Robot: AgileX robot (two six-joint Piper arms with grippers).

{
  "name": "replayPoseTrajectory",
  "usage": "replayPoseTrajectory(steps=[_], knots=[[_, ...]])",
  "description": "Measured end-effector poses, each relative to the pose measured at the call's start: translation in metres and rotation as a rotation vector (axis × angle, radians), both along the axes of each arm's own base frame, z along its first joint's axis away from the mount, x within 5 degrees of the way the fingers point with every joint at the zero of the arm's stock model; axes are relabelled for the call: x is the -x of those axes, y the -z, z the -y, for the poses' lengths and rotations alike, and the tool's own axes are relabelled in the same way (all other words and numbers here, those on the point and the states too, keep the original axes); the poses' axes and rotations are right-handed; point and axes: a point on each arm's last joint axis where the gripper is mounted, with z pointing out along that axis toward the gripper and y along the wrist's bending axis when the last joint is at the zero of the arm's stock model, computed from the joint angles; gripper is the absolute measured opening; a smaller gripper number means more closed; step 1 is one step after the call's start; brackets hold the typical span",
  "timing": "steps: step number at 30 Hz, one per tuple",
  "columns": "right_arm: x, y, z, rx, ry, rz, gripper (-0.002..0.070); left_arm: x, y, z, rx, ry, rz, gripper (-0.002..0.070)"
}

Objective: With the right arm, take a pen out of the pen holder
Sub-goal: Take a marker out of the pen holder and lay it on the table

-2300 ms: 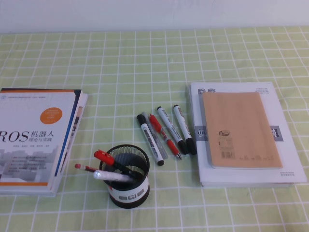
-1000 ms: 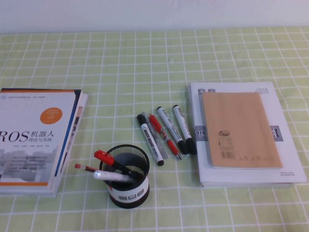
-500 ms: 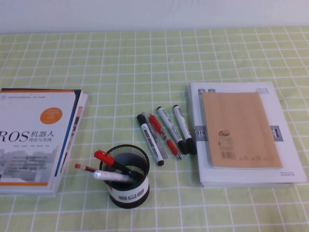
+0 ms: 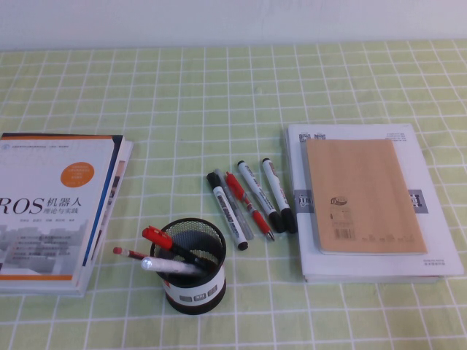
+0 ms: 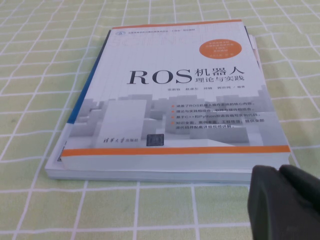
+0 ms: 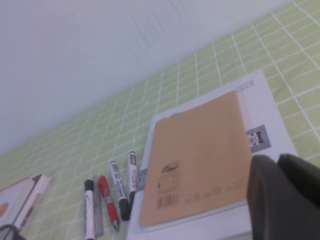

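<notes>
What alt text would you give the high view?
A pen holder with three pens stands on a green checked table. Five pens lie beyond it, between a ROS book and a brown notebook. The left gripper and right gripper are out of this view.

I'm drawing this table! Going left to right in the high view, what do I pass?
ROS book, pen holder, loose pens, brown notebook. Outside it: left tool near the book, right tool near the notebook.

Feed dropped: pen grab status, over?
Left tool shut beside ROS book. Right tool shut near notebook, empty. Pen holder untouched, pens inside. Nothing in the way.
</notes>
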Motion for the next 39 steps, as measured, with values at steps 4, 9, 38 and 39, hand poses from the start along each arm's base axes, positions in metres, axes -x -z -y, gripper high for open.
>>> replayPoseTrajectory(steps=[4,9,38,39], knots=[[0.0,-0.002,-0.001,-0.126,-0.007,-0.009,-0.0013,0.0,0.0,0.0,0.0,0.0,0.0,-0.0006],[0.0,-0.004,0.0,-0.164,0.007,0.013,-0.0013,0.0,0.0,0.0,0.0,0.0,0.0,-0.0006],[-0.094,-0.07,-0.046,0.289,-0.415,-0.411,-0.0013,0.0,0.0,0.0,0.0,0.0,0.0,-0.0006],[-0.099,-0.073,-0.052,0.311,-0.431,-0.397,-0.0012,0.0,0.0,0.0,0.0,0.0,0.0,-0.0006]])
